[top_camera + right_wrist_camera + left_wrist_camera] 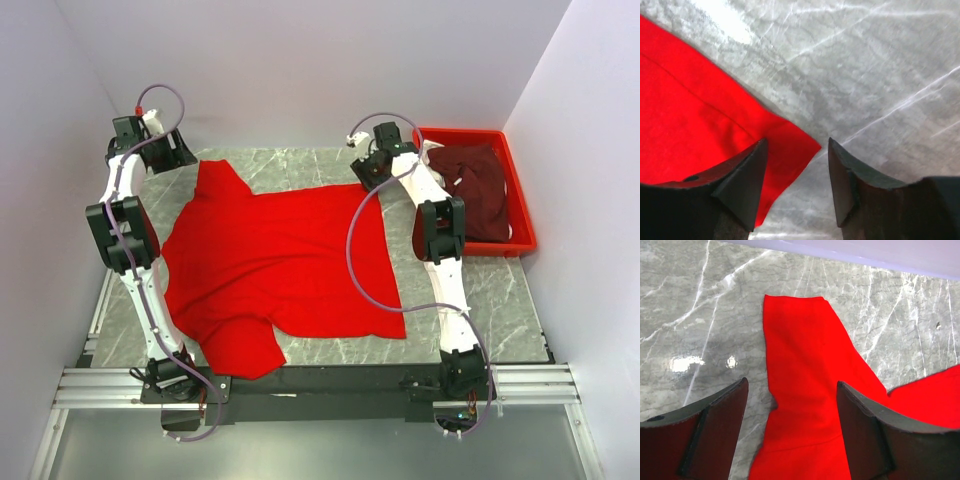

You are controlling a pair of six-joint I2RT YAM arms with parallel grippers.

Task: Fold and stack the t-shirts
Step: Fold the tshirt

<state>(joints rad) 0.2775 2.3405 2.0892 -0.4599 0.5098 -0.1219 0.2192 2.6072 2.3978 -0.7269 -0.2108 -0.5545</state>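
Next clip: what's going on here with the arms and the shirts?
Two robot arms are working on a bright red t-shirt, which lies spread flat on the marble table. Both reach to its far edge. The left gripper hangs open over a sleeve, and the right gripper hangs open over a corner of the cloth. Neither holds anything. A dark maroon t-shirt lies in the red tray on the right. No fold is made yet.
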